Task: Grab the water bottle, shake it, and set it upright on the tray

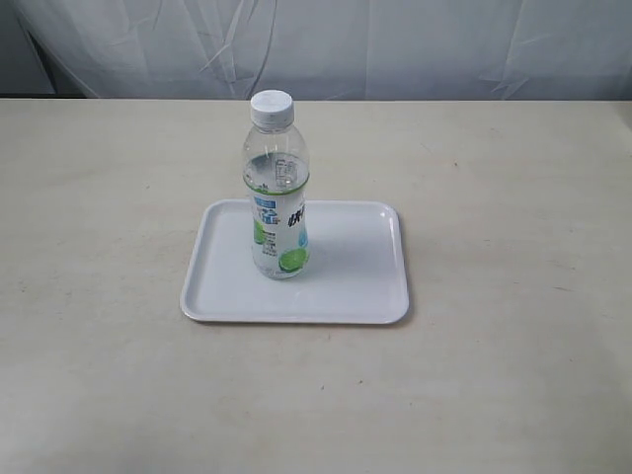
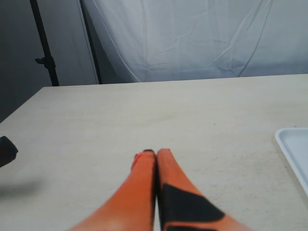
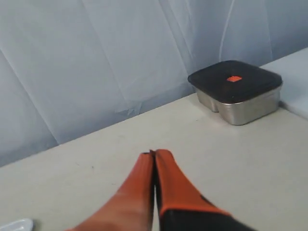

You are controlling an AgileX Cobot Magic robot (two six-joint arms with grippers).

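Pale bench (image 1: 513, 375) before drapes (image 1: 395, 44), bottle (image 1: 277, 212) upright on tray (image 1: 355, 276) just left of its middle, left end effector (image 2: 150, 153) and right end effector (image 3: 153, 153) pinched together, off it: best held clear, avoiding any knock.

The clear, white-capped water bottle (image 1: 277, 193) is positioned upright on the flat white tray (image 1: 355, 286), left of centre.

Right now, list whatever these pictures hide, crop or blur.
Tray, left wrist view: only a corner shows; the picture's edge cuts the rest.
Bottle label, exterior view: print too small to read.
Metal box, right wrist view: its dark lid hides the contents.
Dark object, left wrist view: cropped and blurred, unidentifiable.
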